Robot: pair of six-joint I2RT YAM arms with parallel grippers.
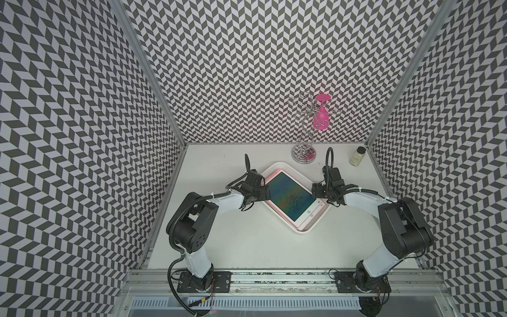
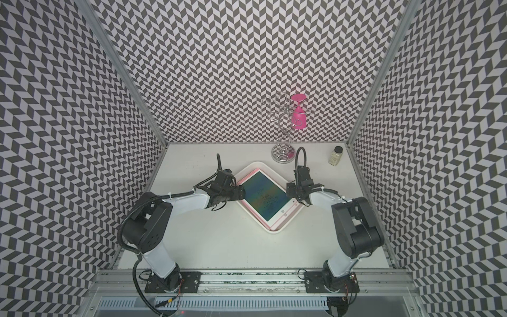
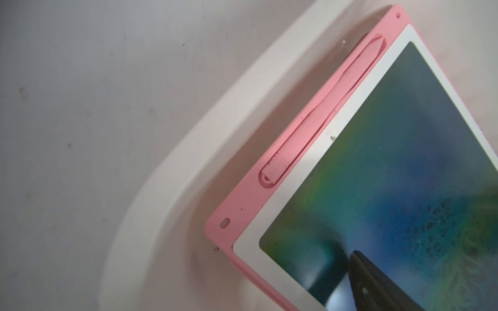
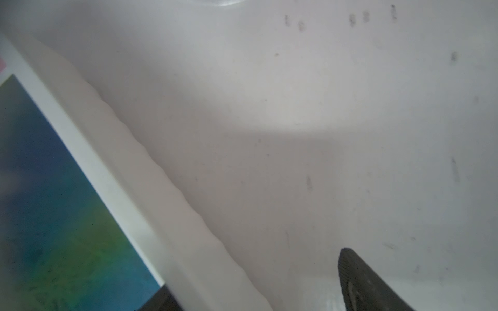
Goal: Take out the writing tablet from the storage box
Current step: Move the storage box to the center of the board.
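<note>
While in its box point(image 1: 301, 231), tablet point(image 1: 290, 196) between jaws.

Chevron-patterned walls point(image 1: 247, 68) enclose a white table point(image 1: 247, 247).

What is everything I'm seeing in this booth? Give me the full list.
storage box: one, white, mid-table.
white-framed writing tablet: one, blue-green screen, in the box.
wire rack: one, chrome, far side.
glass: one, pink, hanging upside down on the rack.
jar: one, clear with dark lid, far right corner.
table: one, white.
walls: three, black-and-white chevrons, around the table.
left gripper: one, black, open, at the box's left side.
right gripper: one, black, open, at the box's right side.
</note>
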